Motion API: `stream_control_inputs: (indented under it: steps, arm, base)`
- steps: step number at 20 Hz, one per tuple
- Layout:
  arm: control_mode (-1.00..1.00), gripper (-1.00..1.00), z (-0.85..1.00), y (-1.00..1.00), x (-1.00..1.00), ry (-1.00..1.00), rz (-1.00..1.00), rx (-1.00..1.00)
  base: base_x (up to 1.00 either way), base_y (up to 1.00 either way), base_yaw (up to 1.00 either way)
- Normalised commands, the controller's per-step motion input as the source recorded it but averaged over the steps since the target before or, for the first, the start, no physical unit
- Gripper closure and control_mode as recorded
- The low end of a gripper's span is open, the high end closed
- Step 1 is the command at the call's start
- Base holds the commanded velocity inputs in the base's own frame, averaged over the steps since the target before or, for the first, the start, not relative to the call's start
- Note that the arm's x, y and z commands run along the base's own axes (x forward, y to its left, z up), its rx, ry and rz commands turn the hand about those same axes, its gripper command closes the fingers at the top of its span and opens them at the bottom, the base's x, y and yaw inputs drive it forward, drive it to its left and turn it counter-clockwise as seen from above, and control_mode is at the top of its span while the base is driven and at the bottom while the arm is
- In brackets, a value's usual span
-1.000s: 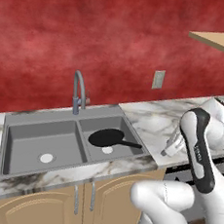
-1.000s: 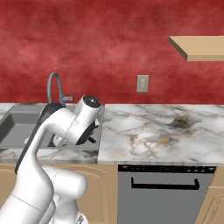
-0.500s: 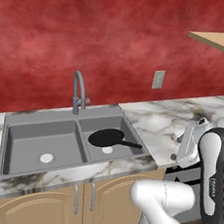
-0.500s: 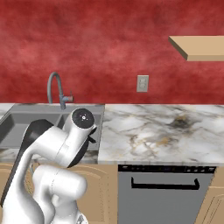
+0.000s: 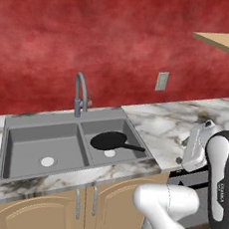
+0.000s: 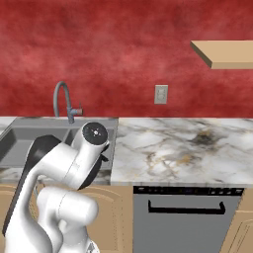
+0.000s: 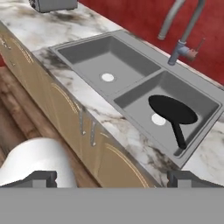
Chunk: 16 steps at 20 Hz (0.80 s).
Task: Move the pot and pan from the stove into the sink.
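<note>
From the left: the sink (image 5: pixel 15 126) has two basins, sunk into the marble tabletop (image 5: pixel 160 124) near its front edge, with one faucet (image 5: pixel 79 93) at the back rim. One pan (image 5: pixel 111 141) lies flat in the right basin, its handle pointing toward the basin's right wall. That half looks done. The claw (image 7: pixel 112 181) hangs empty, jaws spread wide, out past the tabletop's front edge. The pot remains to fetch, I'd judge; best to carry the arm clear of the faucet and keep the jaws wide until they straddle the pot's rim.
</note>
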Motion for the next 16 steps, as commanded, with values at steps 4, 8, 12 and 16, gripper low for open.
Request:
stream_control_inputs:
  steps: [4, 8, 12, 16]
  arm:
    - [1.0, -1.0, 0.0, 0.0, 0.0, 0.0, 0.0, 0.0]
    - [1.0, -1.0, 0.0, 0.0, 0.0, 0.0, 0.0, 0.0]
    - [1.0, -1.0, 0.0, 0.0, 0.0, 0.0, 0.0, 0.0]
    - [1.0, -1.0, 0.0, 0.0, 0.0, 0.0, 0.0, 0.0]
  base:
    - [-0.83, -0.24, 0.0]
    - [-0.98, -0.32, 0.0]
    - [-0.98, -0.36, -0.01]
    - [-0.79, -0.33, -0.04]
